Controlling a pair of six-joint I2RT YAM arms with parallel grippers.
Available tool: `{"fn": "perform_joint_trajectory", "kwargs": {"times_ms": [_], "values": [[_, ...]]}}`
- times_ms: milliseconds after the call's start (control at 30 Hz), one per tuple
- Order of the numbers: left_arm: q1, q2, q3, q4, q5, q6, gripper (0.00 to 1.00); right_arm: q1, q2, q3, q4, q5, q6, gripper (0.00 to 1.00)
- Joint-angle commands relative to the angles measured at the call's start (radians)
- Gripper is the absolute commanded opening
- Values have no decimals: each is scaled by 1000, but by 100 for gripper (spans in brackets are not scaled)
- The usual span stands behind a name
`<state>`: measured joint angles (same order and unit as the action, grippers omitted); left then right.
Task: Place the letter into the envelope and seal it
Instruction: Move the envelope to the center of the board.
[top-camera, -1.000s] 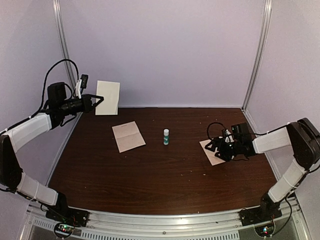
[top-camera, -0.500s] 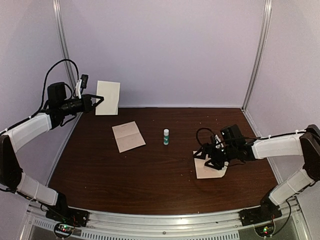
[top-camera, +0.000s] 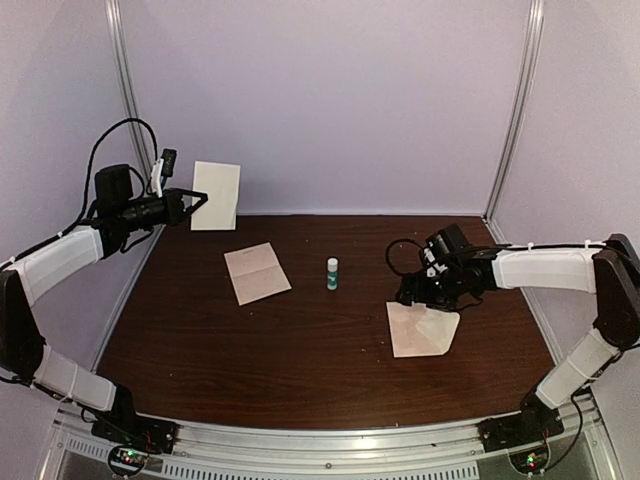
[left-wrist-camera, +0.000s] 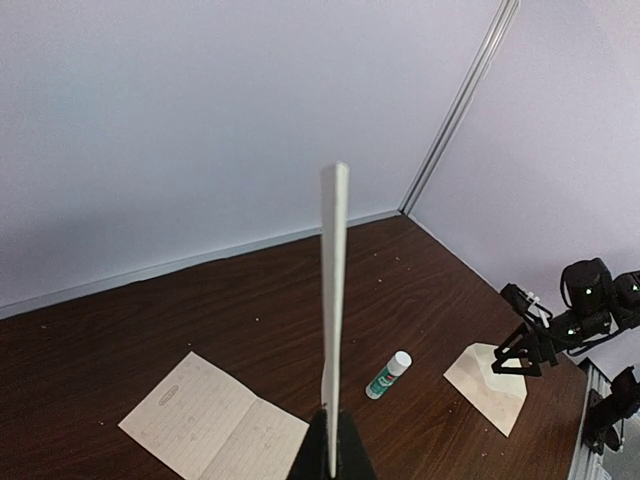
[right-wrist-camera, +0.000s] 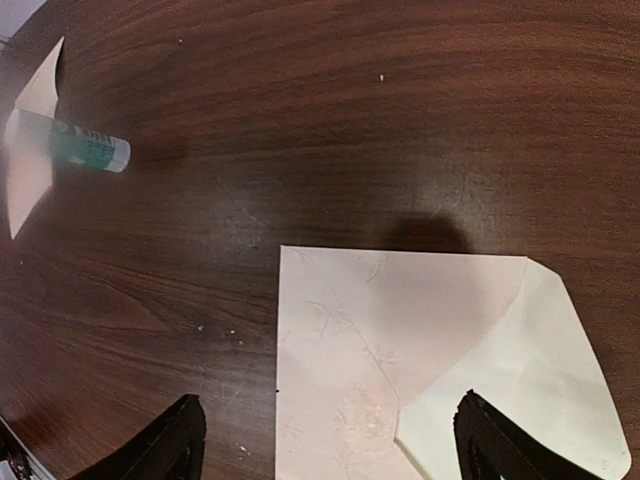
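We see the left fingers clamped on an upright pale sheet above the counter's far-left corner, a creased sheet and glue stick mid-counter, the envelope flat near the right edge, the right fingers apart over it

The white-and-black left arm is holding high at the rear left, its jaws clamping a pale paper sheet upright. The matching right arm is reaching low over the surface, jaws standing wide apart.
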<state>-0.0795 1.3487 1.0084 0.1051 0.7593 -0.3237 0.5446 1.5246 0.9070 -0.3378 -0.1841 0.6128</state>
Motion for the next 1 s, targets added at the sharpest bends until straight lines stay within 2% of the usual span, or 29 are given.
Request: {"fn": "perform_joint_trajectory", "kwargs": {"times_ms": [0, 500, 967], "values": [[0, -13, 22, 45, 5, -2, 0, 1, 35, -17, -18, 62, -79, 87], [0, -17, 24, 44, 14, -5, 0, 26, 90, -114, 115, -48, -64, 86], [-1, -23, 25, 45, 17, -5, 0, 138, 97, -149, 176, -122, 29, 84]]}}
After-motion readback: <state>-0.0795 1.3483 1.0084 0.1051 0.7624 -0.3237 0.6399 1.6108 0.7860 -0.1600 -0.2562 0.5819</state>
